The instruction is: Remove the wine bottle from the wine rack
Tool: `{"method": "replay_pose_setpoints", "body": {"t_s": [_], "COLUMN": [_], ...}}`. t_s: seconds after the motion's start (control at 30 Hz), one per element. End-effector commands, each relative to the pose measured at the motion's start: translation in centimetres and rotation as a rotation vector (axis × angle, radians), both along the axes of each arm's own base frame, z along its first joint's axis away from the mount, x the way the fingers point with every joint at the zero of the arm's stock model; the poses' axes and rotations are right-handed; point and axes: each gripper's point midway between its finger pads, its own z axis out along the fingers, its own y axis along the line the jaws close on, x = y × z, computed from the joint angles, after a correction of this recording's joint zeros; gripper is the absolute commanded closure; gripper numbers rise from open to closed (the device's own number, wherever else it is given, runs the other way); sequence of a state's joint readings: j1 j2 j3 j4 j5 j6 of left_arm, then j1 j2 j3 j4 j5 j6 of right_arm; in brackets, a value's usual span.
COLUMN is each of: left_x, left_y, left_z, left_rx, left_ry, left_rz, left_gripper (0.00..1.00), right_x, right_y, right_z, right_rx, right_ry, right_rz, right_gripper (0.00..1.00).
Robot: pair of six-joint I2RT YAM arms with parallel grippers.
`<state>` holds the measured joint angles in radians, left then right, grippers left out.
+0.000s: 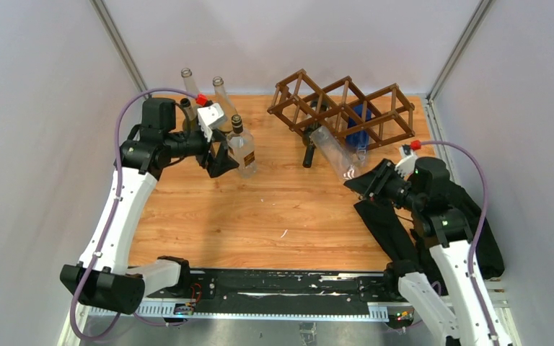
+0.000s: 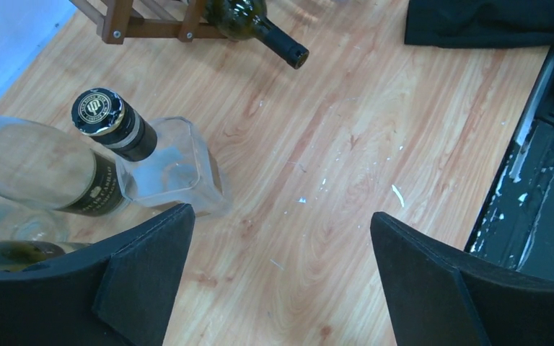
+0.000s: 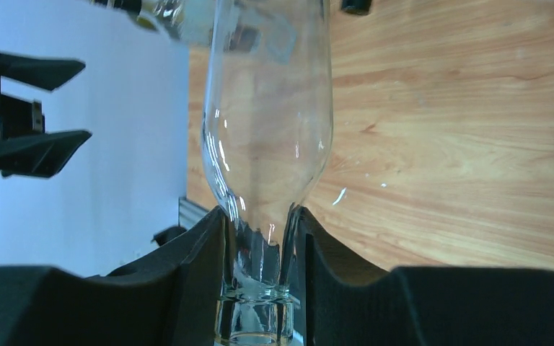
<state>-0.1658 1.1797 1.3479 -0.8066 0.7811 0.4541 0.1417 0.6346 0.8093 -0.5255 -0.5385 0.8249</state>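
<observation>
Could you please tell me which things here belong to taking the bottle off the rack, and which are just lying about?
Job in hand:
wine rack
clear bottle, its neck clamped in the right hand

Lying about:
dark green bottle, in the rack, unheld
standing bottles at the left
square black-capped bottle
black cloth
</observation>
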Motion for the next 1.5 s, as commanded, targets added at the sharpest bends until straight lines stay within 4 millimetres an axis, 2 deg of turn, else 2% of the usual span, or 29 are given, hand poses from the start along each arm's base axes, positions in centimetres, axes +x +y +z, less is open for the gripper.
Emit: {"method": "replay_pose_setpoints", "body": {"t_s": [0.0, 0.1, 0.33, 0.67, 0.97, 1.1, 1.17, 1.33, 1.47], "left_x": [-1.5, -1.9, -3.0, -4.6, -7.2, -9.7, -10.6, -11.0, -11.7], "left_y": [0.3, 0.7, 1.2, 1.8, 0.0, -1.4, -2.1, -3.8, -4.4], "left_z": [0.9, 0.2, -0.8, -2.6, -5.4, -6.3, -6.6, -6.6, -7.7], "left_rx": [0.024, 0.061, 0.102, 0.176, 0.27, 0.26, 0.242, 0.162, 0.13], "left_ry": [-0.09, -0.101, -0.145, -0.215, -0.285, -0.276, -0.257, -0.207, -0.148], "left_rz": [-0.047, -0.056, -0.076, -0.141, -0.297, -0.367, -0.388, -0.338, -0.328], "left_gripper": [0.0, 0.0, 0.0, 0.0, 0.0, 0.0, 0.0, 0.0, 0.0], "right_x": [-0.3, -0.6, -1.4, -3.5, -6.0, -6.2, -6.3, -6.2, -6.3], "right_y": [2.6, 4.0, 6.9, 9.1, 11.4, 13.7, 15.2, 18.5, 20.4], "right_z": [5.6, 6.0, 4.6, 2.7, 1.8, 1.7, 2.2, 2.5, 3.2], "right_rx": [-0.003, -0.007, -0.095, -0.193, -0.273, -0.302, -0.306, -0.32, -0.313], "right_ry": [-0.172, -0.168, -0.111, -0.034, 0.064, 0.088, 0.078, 0.078, 0.061], "right_rz": [0.138, 0.199, 0.324, 0.448, 0.592, 0.652, 0.684, 0.745, 0.782], "right_gripper": [1.0, 1.0, 1.0, 1.0, 1.0, 1.0, 1.0, 1.0, 1.0]}}
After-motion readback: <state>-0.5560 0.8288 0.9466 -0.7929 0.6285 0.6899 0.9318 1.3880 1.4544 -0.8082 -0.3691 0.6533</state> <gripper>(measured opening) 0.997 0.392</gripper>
